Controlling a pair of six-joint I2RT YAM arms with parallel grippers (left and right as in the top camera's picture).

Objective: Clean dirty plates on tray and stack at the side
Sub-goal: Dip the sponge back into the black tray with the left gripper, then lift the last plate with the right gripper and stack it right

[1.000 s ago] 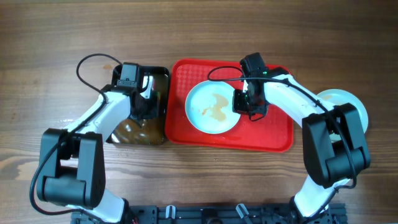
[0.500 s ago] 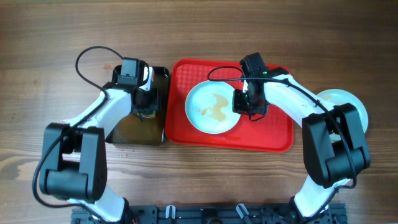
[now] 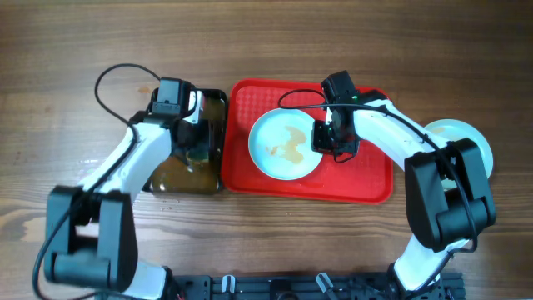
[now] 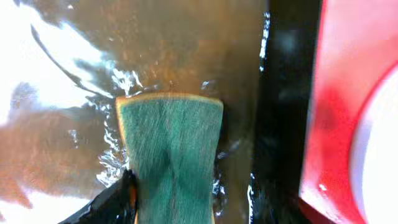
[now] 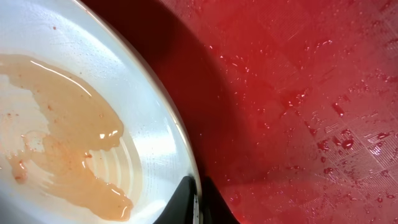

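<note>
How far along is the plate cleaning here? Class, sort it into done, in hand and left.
Done: a pale plate lies beside the tray at the right; how many are stacked is unclear. In hand: the left gripper is open around a green sponge in the tub; the right gripper pinches the rim of the smeared plate on the tray. Left: wiping and stacking it.

The overhead camera looks straight down on the whole tabletop, with the arm bases at its near edge. The left wrist camera hangs close over the black tub point(image 4: 283, 124) and the sponge point(image 4: 171, 155). The right wrist camera sits very near the plate point(image 5: 74, 37) rim. All three views share the red tray point(image 3: 366, 179).
</note>
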